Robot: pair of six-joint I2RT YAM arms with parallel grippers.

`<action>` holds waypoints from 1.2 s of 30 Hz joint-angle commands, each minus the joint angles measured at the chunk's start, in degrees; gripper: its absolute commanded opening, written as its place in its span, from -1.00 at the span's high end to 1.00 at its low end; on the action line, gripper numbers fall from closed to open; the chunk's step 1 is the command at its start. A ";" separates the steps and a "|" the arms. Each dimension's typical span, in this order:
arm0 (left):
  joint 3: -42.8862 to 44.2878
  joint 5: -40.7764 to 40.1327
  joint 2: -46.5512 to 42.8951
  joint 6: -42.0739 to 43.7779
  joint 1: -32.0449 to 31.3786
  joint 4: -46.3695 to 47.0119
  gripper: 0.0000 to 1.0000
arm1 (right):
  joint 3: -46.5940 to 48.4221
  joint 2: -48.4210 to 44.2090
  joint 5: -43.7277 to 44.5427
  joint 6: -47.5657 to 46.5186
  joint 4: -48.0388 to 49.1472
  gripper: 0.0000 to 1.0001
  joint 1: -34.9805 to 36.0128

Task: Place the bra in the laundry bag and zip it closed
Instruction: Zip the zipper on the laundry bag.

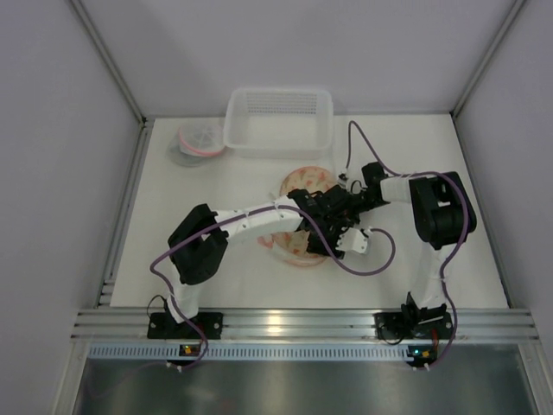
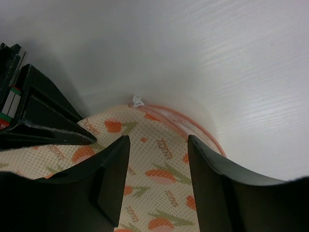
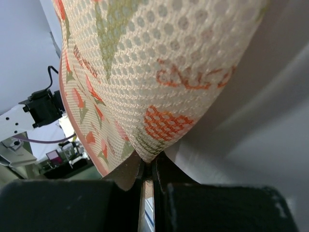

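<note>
The right gripper (image 3: pixel 147 164) pinches the laundry bag (image 3: pixel 159 72) by its edge; the left gripper (image 2: pixel 158 145), spread over the bag, should grip its rim squarely.

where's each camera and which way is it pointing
Top external: above and behind the robot, looking down at the table; left arm and right arm meet over the laundry bag.
Left wrist: on its arm, facing down; open left gripper over the bag.
Right wrist: on its arm, facing past the right gripper, shut on the bag.
All three share the bag.
</note>
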 commanded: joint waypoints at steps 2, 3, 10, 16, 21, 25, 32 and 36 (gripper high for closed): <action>3.15 0.80 2.44 4.58 -0.13 -0.55 -0.13 | 2.48 -3.47 -0.79 0.49 -0.99 1.00 1.90; 3.59 0.80 2.79 4.59 -0.22 -0.46 -0.12 | 2.92 -3.56 -0.61 -0.47 -1.70 1.00 1.99; 7.11 -0.69 6.05 3.54 -1.27 -0.63 -0.10 | 3.19 -3.65 0.88 -0.57 -2.06 1.00 2.25; 8.78 -1.48 7.28 0.55 -2.85 -0.72 -0.10 | 1.17 -3.91 0.79 2.42 1.89 1.00 2.34; 9.40 -5.42 9.65 -1.30 -3.21 -1.25 -0.08 | -0.41 -4.35 0.62 4.17 4.18 1.00 2.34; 10.97 -10.42 12.63 -2.52 -3.21 -1.51 -0.04 | -1.38 -4.79 1.15 4.35 5.15 1.00 2.52; 15.81 -16.16 17.21 -4.47 -3.82 -3.26 0.06 | -2.44 -5.59 1.76 4.35 6.03 1.00 2.61; 15.38 -17.74 17.65 -3.32 -4.52 -6.43 0.24 | -1.65 -5.23 2.38 3.92 5.68 1.00 2.61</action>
